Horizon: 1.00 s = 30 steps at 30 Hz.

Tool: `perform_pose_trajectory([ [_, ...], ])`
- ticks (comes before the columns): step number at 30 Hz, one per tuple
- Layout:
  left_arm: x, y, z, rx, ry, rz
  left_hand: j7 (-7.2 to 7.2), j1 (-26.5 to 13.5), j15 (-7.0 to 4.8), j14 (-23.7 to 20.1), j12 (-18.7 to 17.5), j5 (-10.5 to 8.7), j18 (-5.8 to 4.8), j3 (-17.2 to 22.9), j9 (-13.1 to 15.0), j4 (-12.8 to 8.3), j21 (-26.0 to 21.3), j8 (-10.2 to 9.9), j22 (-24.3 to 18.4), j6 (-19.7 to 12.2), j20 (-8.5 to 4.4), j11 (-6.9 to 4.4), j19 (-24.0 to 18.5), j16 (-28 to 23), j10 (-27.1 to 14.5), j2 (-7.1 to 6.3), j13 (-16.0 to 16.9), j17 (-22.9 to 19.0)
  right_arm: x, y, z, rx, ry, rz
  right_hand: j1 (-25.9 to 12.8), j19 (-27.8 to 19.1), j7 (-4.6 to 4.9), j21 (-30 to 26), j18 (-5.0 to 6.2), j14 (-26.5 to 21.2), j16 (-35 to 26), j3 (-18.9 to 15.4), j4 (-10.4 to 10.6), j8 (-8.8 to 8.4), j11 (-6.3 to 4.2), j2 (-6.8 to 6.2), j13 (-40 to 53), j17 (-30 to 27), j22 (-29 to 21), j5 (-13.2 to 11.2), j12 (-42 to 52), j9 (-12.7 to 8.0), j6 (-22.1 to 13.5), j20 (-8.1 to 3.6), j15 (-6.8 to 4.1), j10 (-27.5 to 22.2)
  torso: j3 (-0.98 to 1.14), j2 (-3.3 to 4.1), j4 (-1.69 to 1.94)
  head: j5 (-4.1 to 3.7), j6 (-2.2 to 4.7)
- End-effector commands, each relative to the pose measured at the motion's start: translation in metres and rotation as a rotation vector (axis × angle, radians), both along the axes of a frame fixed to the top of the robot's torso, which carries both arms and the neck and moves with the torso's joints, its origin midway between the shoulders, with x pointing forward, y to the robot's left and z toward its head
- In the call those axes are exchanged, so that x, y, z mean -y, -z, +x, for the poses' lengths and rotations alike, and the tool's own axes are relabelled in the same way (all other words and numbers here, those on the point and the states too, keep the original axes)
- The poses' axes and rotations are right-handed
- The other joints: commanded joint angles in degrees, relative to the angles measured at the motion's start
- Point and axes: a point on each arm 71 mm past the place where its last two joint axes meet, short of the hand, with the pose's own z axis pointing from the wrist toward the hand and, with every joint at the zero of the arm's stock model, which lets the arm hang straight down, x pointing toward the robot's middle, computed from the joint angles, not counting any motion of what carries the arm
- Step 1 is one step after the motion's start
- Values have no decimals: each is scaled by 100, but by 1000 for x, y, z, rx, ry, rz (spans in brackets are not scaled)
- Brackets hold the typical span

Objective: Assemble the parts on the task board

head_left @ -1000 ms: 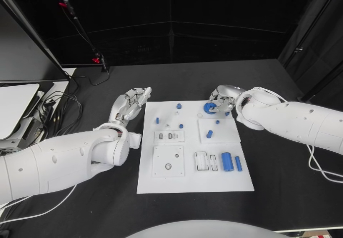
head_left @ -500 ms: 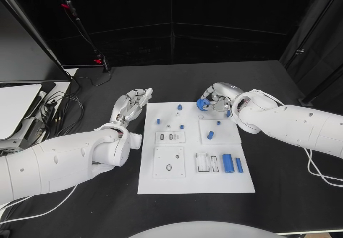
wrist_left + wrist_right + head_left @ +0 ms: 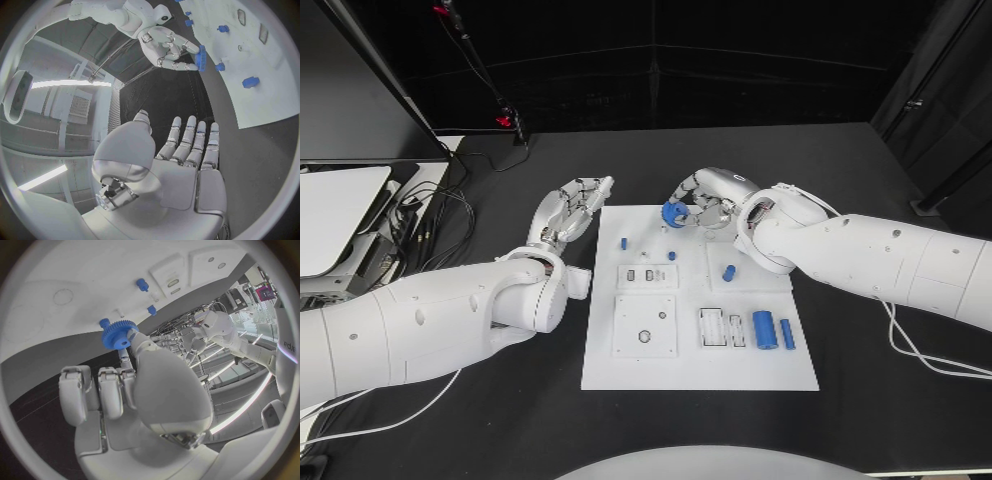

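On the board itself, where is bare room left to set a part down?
The near strip of the task board, below the recessed plates and the blue cylinders, lies bare. The far end is crowded: small pegs and the right hand holding the blue gear.

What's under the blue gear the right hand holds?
The blue gear is held in the right hand over the task board's far edge. The spot directly beneath is covered by gear and fingers.
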Motion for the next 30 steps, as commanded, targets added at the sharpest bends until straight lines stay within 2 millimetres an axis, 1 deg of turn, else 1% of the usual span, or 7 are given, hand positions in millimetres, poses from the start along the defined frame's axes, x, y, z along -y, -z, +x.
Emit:
perform_pose_trajectory([
  [1,3,-18,-6,247,47,-38,776,29,-3,48,-18,21,-53,-33,1,-13,32,-18,6,52,4,7,43,-12,39,27,0,2,-7,1,1,-35,-14,-15,-2,595,-163,19,-42,606,14,11,-36,-32,-34,39,1508,1507,1509,-5,14,355,826,-45,-27,607,0,-2,-1,15,-9],
  [4,4,-18,-6,248,47,-38,776,29,-3,48,-18,21,-53,-33,1,-13,32,-18,6,52,4,7,43,-12,39,27,0,2,-11,3,2,-45,-16,-24,-2,595,-163,19,-42,606,14,11,-36,-32,-34,39,1508,1507,1509,-5,14,355,826,-45,-27,607,2,0,-1,22,-12],
  [9,4,-18,-6,248,47,-38,776,29,-3,48,-18,21,-53,-33,1,-13,32,-18,6,52,4,7,43,-12,39,27,0,2,-18,5,4,-67,-18,-49,-2,595,-160,19,-42,606,14,12,-41,-47,-31,40,1508,1507,1509,-5,14,350,824,-45,-26,607,14,1,0,55,-26],
  [12,4,-18,-5,248,47,-37,776,29,-3,48,-18,21,-53,-33,1,-13,32,-18,6,52,4,7,43,-12,39,27,0,2,-21,7,6,-78,-16,-67,5,595,-160,19,-42,606,14,16,-49,-56,-30,42,1508,1507,1509,-3,14,348,828,-44,-25,607,7,-3,-6,59,-32],
  [14,4,-18,-5,248,46,-37,776,29,-3,48,-18,21,-53,-33,1,-13,32,-18,6,52,4,7,43,-12,39,27,0,2,-23,8,8,-83,-15,-77,15,595,-159,19,-42,606,14,20,-62,-66,-29,43,1508,1507,1509,-2,14,345,836,-43,-24,607,10,-2,-4,60,-39],
  [20,4,-18,-5,247,47,-37,775,34,-2,55,-20,32,-56,-39,1,-13,30,-20,5,55,3,7,40,-12,44,37,0,2,-27,11,12,-91,-9,-95,23,595,-154,19,-42,606,14,22,-77,-86,-26,39,1508,1507,1509,-6,14,339,838,-42,-22,607,5,-4,-11,72,-49],
  [30,5,-18,-5,246,47,-37,775,34,-2,55,-20,33,-56,-39,1,-13,30,-20,5,55,3,7,40,-12,44,37,0,2,-29,15,19,-109,12,-139,29,595,-149,19,-42,606,14,27,-98,-132,-21,40,1508,1507,1509,-10,14,323,829,-39,-18,607,5,-1,-4,62,-58],
])
